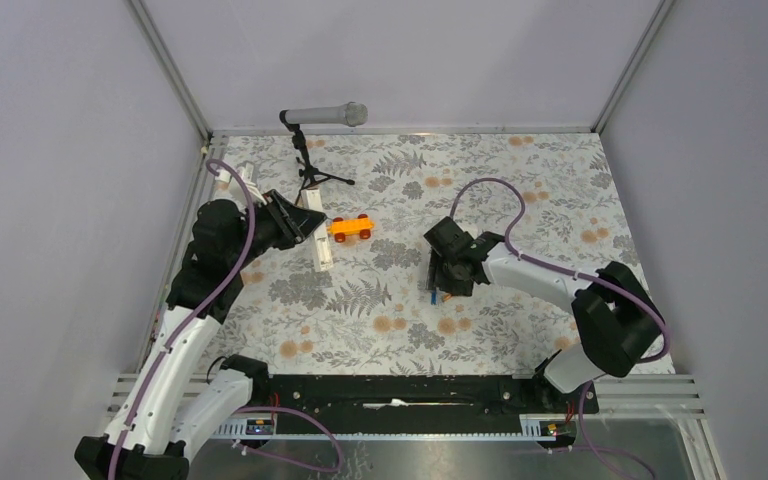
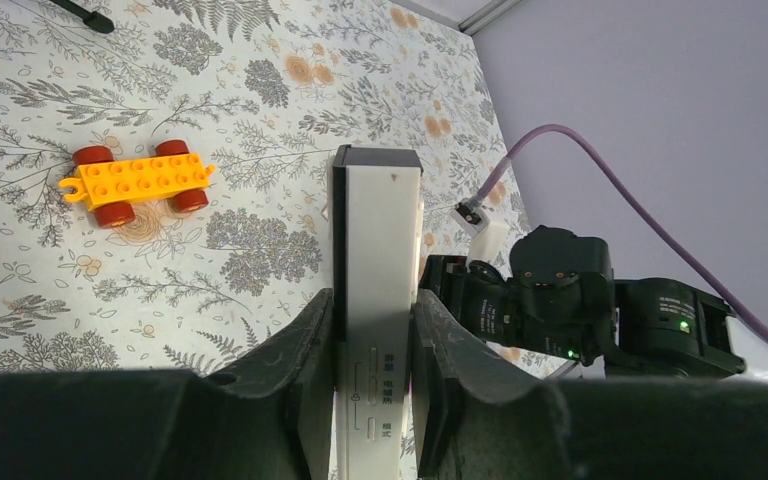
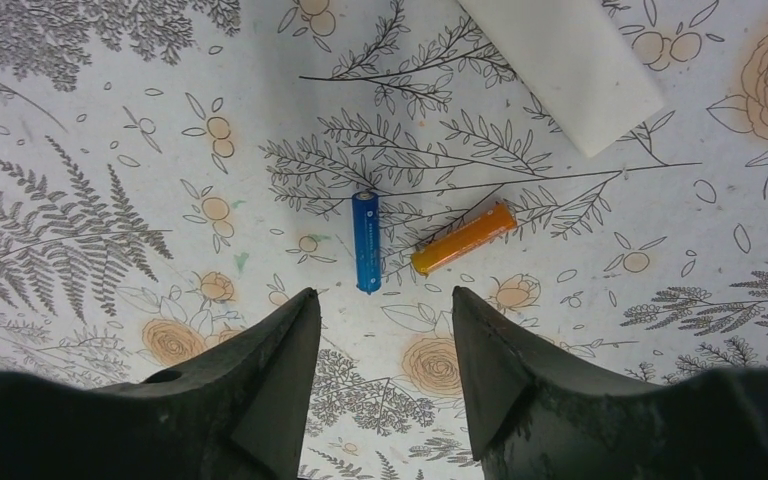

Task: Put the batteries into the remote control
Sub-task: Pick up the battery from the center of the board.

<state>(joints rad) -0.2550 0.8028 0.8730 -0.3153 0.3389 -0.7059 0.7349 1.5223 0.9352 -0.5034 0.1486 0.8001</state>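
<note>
Hovering empty with jaws spread, the right gripper (image 3: 385, 300) faces the blue battery (image 3: 366, 241) and orange battery (image 3: 462, 238), which lie on the table well right of the toy car (image 2: 138, 182). The blue one's long axis runs across the closing line. The left gripper (image 2: 372, 305) clamps the remote control (image 2: 380, 220) just left of the car.

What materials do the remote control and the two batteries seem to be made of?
Remote control: likely matte white plastic; its face looks flat and dull, with small printed buttons. Blue battery and orange battery: probably coloured wrap over metal; the smooth sleeves show a faint sheen.
</note>
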